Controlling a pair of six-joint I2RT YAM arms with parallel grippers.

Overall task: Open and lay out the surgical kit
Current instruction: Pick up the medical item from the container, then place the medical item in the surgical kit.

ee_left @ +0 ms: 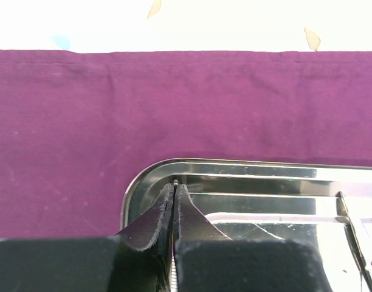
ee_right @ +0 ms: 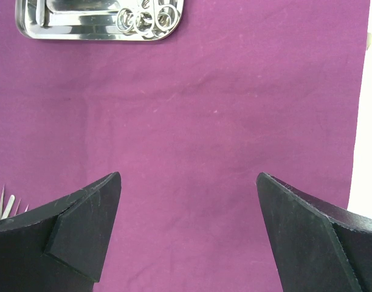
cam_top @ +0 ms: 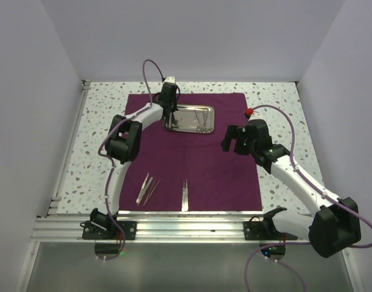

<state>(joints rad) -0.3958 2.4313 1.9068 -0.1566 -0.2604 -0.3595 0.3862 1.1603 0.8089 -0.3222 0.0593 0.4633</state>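
Noted left pincer [ee_left: 175,190] pinched shut at left corner of steel tray [ee_left: 247,171]; right pincer [ee_right: 188,177] gaping wide, near-right of tray, above maroon cloth [ee_right: 234,97]. Could catch tray rim on lifting, dragging tray and spilling scissors [ee_right: 146,18] inside it.

Cloth [ee_left: 174,103]: purple woven fabric, matt, fine creases, stitched hem.
Tray [ee_left: 247,173]: steel, mirror-polished, glossy.
Ring handles [ee_right: 143,18] in it: shiny metal.
Tweezers [cam_top: 146,190]: bright bare metal.
Surface [cam_top: 104,109]: white, dark-speckled, smooth stone look.
Right end effector [ee_right: 187,177]: matt black, plastic-like, faintly grainy.
Left end effector [ee_left: 175,188]: same matt black, edges slightly rough.
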